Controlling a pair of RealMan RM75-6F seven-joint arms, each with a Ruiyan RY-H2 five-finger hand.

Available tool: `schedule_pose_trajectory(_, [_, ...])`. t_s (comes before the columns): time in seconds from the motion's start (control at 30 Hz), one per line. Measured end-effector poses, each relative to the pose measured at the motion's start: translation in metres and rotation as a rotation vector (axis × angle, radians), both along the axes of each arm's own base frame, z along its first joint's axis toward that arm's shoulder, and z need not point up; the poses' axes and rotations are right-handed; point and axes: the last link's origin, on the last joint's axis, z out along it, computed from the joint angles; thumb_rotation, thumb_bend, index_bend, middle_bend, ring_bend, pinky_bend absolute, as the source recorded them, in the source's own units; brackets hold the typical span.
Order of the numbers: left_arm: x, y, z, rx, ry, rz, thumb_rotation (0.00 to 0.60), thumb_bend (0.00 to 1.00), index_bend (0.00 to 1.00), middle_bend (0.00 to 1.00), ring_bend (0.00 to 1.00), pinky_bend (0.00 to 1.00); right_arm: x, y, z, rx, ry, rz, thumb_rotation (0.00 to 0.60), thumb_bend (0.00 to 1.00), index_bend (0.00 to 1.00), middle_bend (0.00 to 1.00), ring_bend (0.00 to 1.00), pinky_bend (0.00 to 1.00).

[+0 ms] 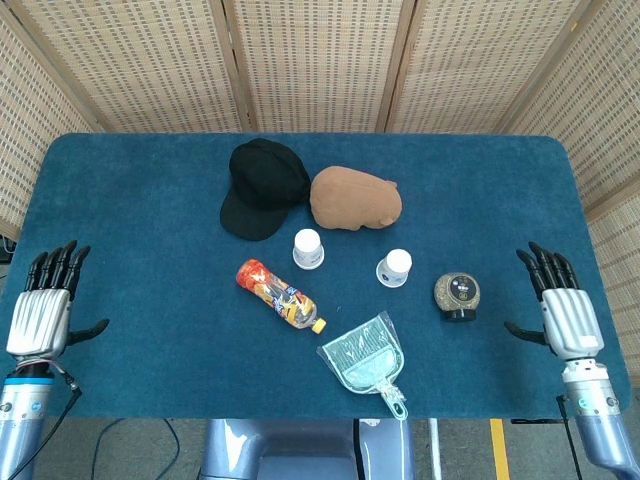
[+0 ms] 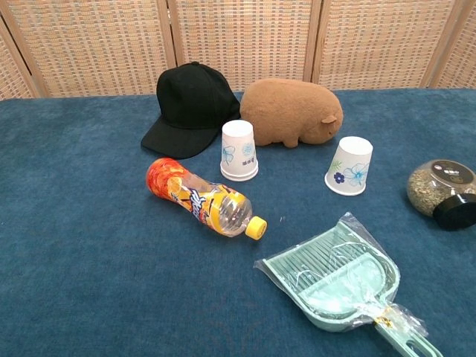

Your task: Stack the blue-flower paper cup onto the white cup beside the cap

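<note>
left hand [image 1: 40, 308] sits at the left edge of the table [image 1: 120, 200] in the head view, fingers straight and spread, holding nothing. right hand [image 1: 562, 305] sits at the right edge, fingers likewise extended and apart, holding nothing. neither hand shows in the chest view.

blue-flower paper cup [image 2: 349, 166] stands upside down, slightly tilted, on the blue cloth to the right of centre, near the front of the brown plush animal [image 2: 291, 111]. white cup [image 2: 239, 150] stands upside down just in front of the black cap [image 2: 192, 106], beside its brim, touching neither the cap nor the plush as far as can be seen. the two cups are apart, not stacked.

orange drink bottle [image 2: 203, 199] lies on its side in front of the white cup, yellow lid pointing right. green dustpan [image 2: 338, 280] in clear wrap lies near the front edge. round jar [image 2: 440, 191] of dried contents lies right of the blue-flower paper cup.
</note>
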Motion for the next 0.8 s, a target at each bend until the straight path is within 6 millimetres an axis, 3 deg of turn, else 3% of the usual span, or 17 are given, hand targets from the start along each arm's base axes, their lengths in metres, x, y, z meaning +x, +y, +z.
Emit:
schedule_pose_trajectory(0.17, [-0.003,-0.001,0.004,0.001,-0.027,-0.001,0.600,0.08,0.02,0.00,0.00,0.00,0.034,-0.032,0.001,0.013,-0.011,0.064,0.600,0.09,0.21,0.00,0.00,0.00])
schedule_pose_trajectory(0.33, [-0.007,0.000,0.006,-0.003,-0.035,0.001,0.600,0.08,0.02,0.00,0.00,0.00,0.065,-0.070,-0.009,0.070,0.004,0.087,0.600,0.15,0.27,0.02,0.00,0.01])
schedule_pose_trajectory(0.63, [-0.009,-0.001,0.010,-0.004,-0.049,-0.003,0.600,0.08,0.02,0.00,0.00,0.00,0.101,-0.125,-0.049,0.178,0.045,0.032,0.600,0.20,0.25,0.02,0.00,0.01])
schedule_pose_trajectory(0.8, [-0.008,-0.002,0.012,-0.002,-0.054,-0.006,0.600,0.08,0.02,0.00,0.00,0.00,0.107,-0.142,-0.067,0.202,0.073,0.002,0.600,0.21,0.29,0.02,0.00,0.01])
